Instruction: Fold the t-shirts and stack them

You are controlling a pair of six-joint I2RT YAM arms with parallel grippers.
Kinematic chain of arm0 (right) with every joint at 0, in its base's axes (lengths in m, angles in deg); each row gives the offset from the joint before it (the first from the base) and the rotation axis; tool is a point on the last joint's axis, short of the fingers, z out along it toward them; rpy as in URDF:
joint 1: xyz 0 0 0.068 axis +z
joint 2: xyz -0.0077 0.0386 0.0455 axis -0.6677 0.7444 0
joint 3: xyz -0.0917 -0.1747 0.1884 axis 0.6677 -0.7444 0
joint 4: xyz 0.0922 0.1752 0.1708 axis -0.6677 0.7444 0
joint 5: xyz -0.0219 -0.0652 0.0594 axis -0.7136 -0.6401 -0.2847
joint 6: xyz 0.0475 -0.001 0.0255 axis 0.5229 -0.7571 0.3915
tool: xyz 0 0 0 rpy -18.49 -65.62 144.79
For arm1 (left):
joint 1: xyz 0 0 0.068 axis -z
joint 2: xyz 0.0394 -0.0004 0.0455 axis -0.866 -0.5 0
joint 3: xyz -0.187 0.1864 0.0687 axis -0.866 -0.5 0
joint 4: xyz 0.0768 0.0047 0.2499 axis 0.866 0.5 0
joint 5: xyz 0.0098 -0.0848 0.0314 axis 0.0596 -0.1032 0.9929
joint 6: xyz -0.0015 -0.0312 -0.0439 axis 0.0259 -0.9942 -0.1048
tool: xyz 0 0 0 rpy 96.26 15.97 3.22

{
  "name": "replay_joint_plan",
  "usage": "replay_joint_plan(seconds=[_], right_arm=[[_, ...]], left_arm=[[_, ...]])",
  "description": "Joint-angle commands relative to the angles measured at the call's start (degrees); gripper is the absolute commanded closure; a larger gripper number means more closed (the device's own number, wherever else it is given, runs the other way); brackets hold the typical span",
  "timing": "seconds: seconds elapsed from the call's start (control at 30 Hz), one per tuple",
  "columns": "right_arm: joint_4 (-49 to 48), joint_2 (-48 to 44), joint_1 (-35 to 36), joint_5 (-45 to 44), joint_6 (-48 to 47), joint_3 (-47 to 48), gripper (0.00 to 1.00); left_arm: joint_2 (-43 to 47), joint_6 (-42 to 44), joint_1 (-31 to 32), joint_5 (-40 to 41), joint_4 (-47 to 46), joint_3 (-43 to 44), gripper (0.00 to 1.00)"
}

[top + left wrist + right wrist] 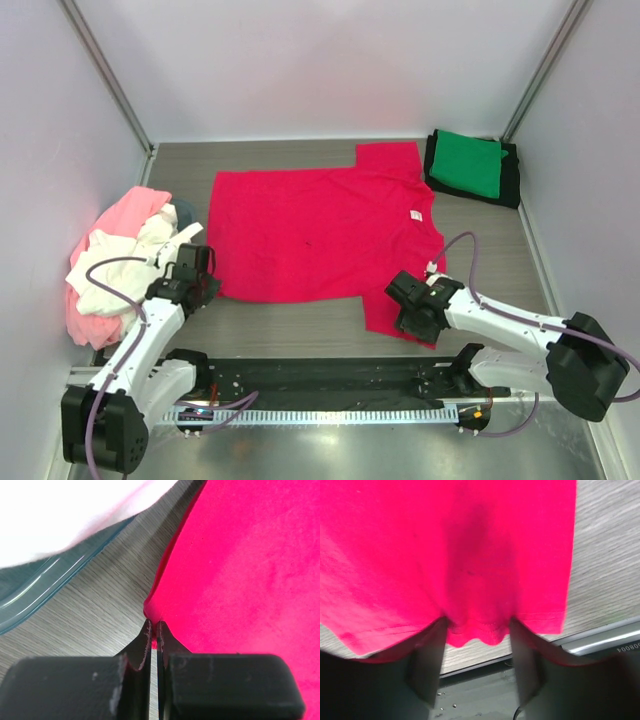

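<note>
A grey wood-grain tabletop point(300, 160) sat between pale walls point(300, 60), with the crimson t-shirt point(310, 235) spread flat on it. The left fingers point(142, 650) pinched its near-left corner. The right fingers point(427, 665) stood apart, astride its near sleeve hem. Beyond its far sleeve, a green t-shirt point(470, 165) lay on a black t-shirt point(510, 185).

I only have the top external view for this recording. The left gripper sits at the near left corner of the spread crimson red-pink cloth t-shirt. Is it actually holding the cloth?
Observer: Yes. The left wrist view shows the left gripper shut, with the edge of the crimson red-pink cloth t-shirt nipped between its tips.
Operator: And the right one, at the near sleeve?
Observer: The right gripper is open. The right wrist view shows the sleeve's stitched hem lying between its fingers, not pinched.
</note>
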Motion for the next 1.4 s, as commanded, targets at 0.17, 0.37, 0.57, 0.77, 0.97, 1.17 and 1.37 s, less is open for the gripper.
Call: replay_joint_plan(seconds=[0.17,0.37,0.57,0.77,0.97,1.17,1.37], right_arm=[[-5.2,0.7,0.4,-3.3,1.4,-2.3,0.82],[-1.2,-2.0,0.4,-4.7,-0.3,1.4,0.99],[5.0,-2.6,0.3,-12.3,-4.3,13.7,0.99],[6.4,5.4,-3.2,-16.4,-14.3,27.8,0.99],[5.2,13.7,-10.9,-16.0,-27.0,40.3,0.99],[3.2,23.5,-18.2,-13.3,-35.5,51.6,0.99],[2.6,33.8,-22.5,-9.7,-39.3,59.8,0.99]], left_arm=[[2.3,0.6,-0.3,-1.6,1.7,0.7,1.00],[4.6,0.1,-0.3,-2.6,3.5,1.7,1.00],[2.1,2.6,-0.3,-3.5,4.8,5.9,1.00],[-4.0,6.0,-0.4,-3.8,5.5,12.1,1.00],[-13.0,10.3,-0.7,-2.6,7.8,20.1,1.00],[-22.5,13.1,-3.0,-2.3,7.8,28.3,1.00],[-31.2,15.1,-4.4,-1.6,7.5,34.3,1.00]])
